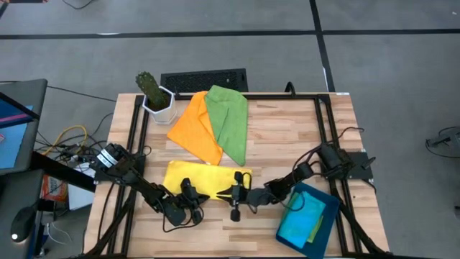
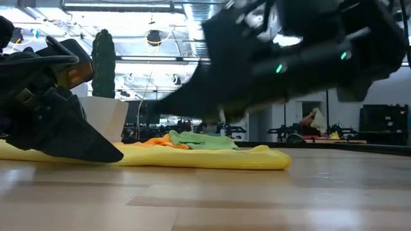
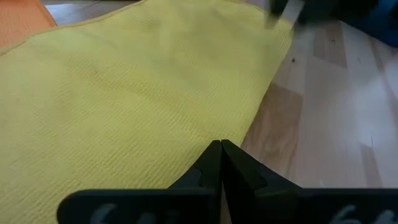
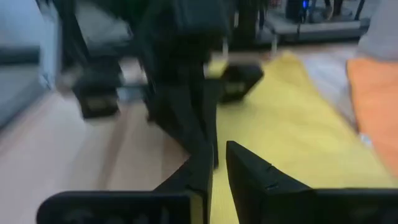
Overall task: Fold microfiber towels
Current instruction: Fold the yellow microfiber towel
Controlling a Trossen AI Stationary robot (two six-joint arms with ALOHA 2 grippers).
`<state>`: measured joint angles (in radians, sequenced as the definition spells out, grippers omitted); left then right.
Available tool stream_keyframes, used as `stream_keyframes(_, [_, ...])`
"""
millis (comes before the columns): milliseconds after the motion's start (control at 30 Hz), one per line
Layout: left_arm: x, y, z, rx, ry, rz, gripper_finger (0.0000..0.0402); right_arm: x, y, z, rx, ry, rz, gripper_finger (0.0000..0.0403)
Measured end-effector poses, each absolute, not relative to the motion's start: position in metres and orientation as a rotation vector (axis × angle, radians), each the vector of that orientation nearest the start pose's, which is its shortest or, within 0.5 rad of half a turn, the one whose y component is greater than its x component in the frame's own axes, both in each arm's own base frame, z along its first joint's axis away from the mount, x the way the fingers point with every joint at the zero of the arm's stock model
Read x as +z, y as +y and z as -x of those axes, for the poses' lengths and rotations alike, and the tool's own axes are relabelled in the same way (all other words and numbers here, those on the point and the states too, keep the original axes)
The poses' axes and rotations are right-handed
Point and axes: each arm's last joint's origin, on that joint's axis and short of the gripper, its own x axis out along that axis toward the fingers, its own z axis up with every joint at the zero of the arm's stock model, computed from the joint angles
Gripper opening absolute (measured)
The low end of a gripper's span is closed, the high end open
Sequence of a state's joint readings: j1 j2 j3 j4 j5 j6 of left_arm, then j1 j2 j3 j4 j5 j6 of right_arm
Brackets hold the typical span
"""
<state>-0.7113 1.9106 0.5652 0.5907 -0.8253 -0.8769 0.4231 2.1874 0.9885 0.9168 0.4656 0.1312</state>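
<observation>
A yellow towel (image 1: 205, 175), folded into a strip, lies flat on the wooden table. My left gripper (image 1: 188, 193) is shut, with its tips at the strip's near edge. My right gripper (image 1: 239, 193) hovers over the strip's right end (image 2: 276, 160). Its fingers stand a narrow gap apart (image 4: 219, 152), and I see nothing between them. An orange towel (image 1: 195, 129) and a green towel (image 1: 230, 124) lie overlapping at the far side. A blue towel (image 1: 300, 221) lies in the teal tray (image 1: 327, 230). My left gripper's shut fingertips (image 3: 219, 155) rest on the yellow towel at its near edge (image 3: 244, 134). They slant down from the table's near left. I cannot tell whether any cloth is caught between them. The towel lies flat on the table.
A potted cactus (image 1: 153, 92) and a black keyboard (image 1: 205, 79) stand at the far edge. The teal tray sits at the near right, under the right arm. Bare wood (image 1: 302, 137) lies between the towels and the right arm's base.
</observation>
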Motion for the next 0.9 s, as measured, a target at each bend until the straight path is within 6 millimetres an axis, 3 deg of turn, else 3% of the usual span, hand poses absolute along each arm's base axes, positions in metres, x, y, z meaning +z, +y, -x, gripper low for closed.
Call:
stream_keyframes(200, [0.067, -0.17, -0.23, 0.324, 0.441, 0.334, 0.0, 0.051, 0.16, -0.383, -0.046, 0.382, -0.068, 0.007])
stream_keyframes(367, [0.071, -0.171, -0.23, 0.309, 0.442, 0.348, 0.0, 0.046, 0.158, -0.378, -0.056, 0.404, -0.097, 0.007])
stream_keyframes(633, [0.114, -0.174, -0.226, 0.249, 0.375, 0.268, 0.0, 0.048, 0.159, -0.374, -0.047, 0.417, -0.059, 0.007])
stream_keyframes(900, [0.089, -0.169, -0.183, 0.387, 0.428, 0.275, 0.0, 0.048, 0.159, -0.374, -0.041, 0.417, -0.044, 0.007])
